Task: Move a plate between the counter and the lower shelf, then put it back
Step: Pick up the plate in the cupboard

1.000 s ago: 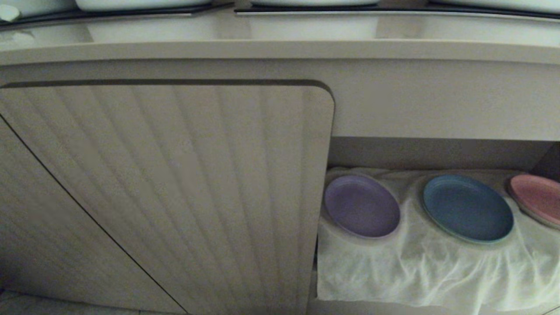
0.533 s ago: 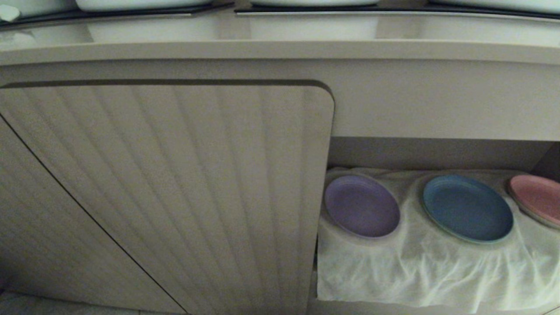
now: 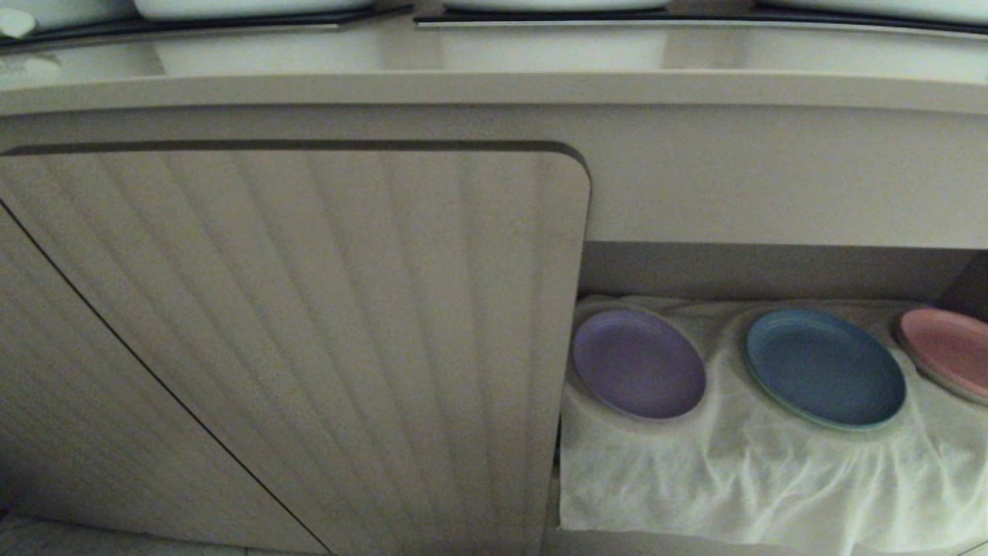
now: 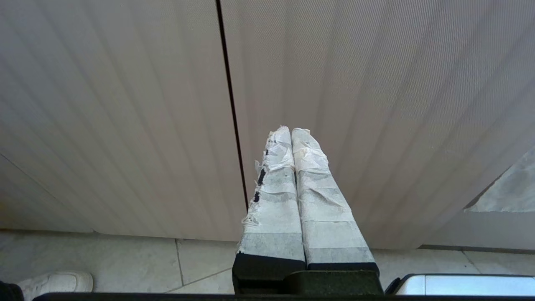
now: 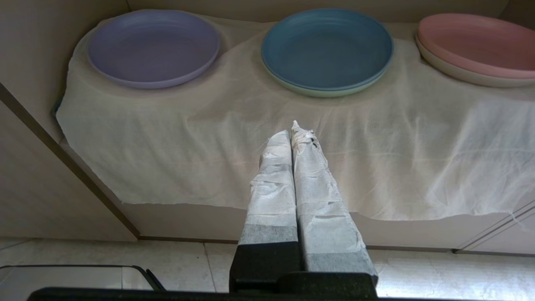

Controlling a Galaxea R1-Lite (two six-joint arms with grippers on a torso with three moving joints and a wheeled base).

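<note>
My right tool hangs closed and empty well short of the round, shallow lavender plastic plate, which lies on the white cloth lining the lower shelf, left of the blue plate, so nothing needs holding.

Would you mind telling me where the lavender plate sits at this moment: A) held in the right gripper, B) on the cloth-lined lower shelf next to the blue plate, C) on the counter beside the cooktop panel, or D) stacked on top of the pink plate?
B: the lavender plate lies flat on the white cloth of the lower shelf, beside the blue plate, with no gripper touching it.
</note>
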